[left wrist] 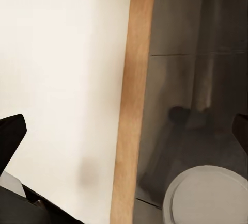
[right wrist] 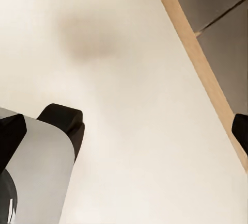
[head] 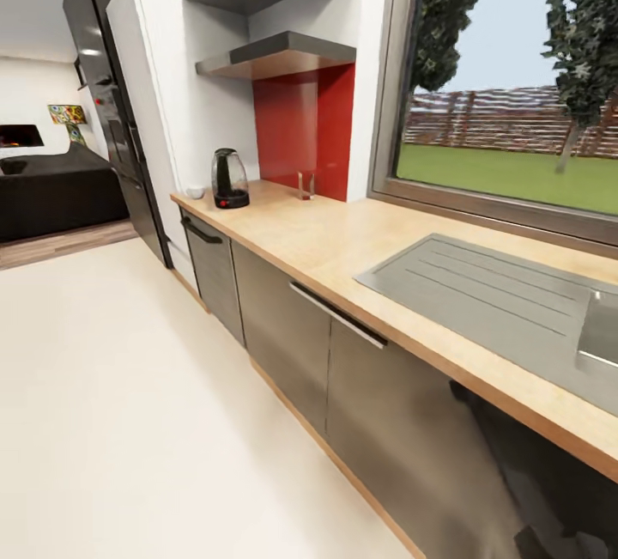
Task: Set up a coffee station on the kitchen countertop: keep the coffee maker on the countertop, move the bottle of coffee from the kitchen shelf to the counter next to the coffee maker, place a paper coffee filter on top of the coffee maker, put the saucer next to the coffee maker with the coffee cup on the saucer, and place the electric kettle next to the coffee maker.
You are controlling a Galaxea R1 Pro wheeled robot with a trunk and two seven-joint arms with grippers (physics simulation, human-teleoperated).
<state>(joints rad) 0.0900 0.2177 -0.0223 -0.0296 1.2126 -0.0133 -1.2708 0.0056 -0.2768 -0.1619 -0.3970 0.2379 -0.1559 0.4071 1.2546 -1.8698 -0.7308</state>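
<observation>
Electric kettle upright at table's far end, about 10 o'clock in head view; both wrist cameras face floor, pincer fingertips spread at frame edges, nothing held.

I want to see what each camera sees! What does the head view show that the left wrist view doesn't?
Head view alone: the kettle at the far end of the countertop, the steel sink, the red wall panel and the window with trees and grass.
Left wrist view alone: black finger tips at the picture's edges and a round grey-white part.
Both: the pale floor, the dark grey cabinets and the wooden strip beneath them.
</observation>
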